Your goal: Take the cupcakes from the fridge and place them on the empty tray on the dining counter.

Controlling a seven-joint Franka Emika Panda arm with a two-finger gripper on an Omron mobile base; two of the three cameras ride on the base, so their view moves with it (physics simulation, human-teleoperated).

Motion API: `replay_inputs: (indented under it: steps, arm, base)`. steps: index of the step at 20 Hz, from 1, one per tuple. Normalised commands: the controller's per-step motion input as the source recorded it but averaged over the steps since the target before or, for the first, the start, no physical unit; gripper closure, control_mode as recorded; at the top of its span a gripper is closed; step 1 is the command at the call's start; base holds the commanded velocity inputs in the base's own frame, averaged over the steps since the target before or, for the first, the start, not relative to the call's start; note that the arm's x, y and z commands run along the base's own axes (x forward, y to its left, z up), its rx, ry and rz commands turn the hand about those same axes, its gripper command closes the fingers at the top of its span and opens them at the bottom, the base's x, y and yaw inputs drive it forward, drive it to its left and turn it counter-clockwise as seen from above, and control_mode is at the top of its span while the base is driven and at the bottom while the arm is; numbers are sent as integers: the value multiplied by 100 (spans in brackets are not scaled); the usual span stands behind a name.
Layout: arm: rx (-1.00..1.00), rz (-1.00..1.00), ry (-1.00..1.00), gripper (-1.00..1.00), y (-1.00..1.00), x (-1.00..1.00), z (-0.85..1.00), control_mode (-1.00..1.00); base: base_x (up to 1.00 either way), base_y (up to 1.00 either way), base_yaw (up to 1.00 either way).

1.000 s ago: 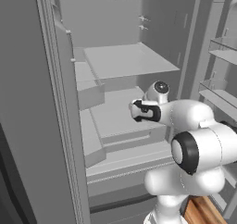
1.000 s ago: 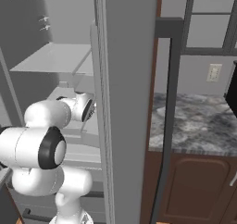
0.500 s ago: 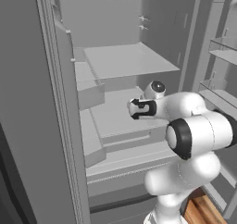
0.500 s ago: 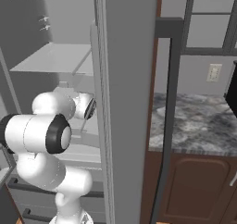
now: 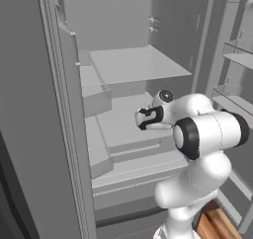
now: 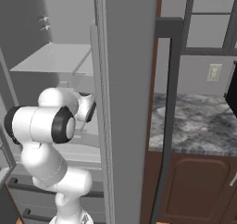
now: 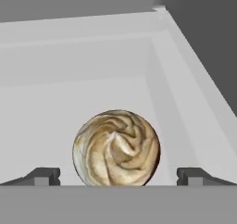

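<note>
A tan swirled cupcake [image 7: 116,148] sits on a pale grey shelf inside the fridge [image 5: 133,65], whose doors stand open. In the hand view it lies close in front of my gripper [image 7: 118,177], centred between the two dark fingertips [image 7: 45,176], which stand wide apart and do not touch it. In the left base view my gripper [image 5: 143,118] reaches over the middle shelf, pointing into the fridge. In the right base view the hand [image 6: 88,108] is partly hidden behind the edge of the fridge door [image 6: 125,102]. The tray and the dining counter are out of view.
Door bins [image 5: 237,55] line the open right door. A shelf [image 5: 133,62] hangs above the hand and drawers [image 5: 128,183] lie below. Right of the fridge stands a marbled wall counter [image 6: 199,126] on dark cabinets. A brown wooden surface [image 5: 215,225] lies by the base.
The arm's elbow has risen and swung over, and the hand has edged a little to the left inside the fridge. The jaws have stayed wide apart.
</note>
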Motion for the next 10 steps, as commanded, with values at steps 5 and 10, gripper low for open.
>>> replay_inputs:
  steps: [5, 10]
  arm:
    - [0, 0, 0, -100, 0, 21, -28, -100]
    - [0, 0, 0, -100, 1, 24, -28, -100]
  base:
    - [0, 0, 0]
    - [0, 0, 0]
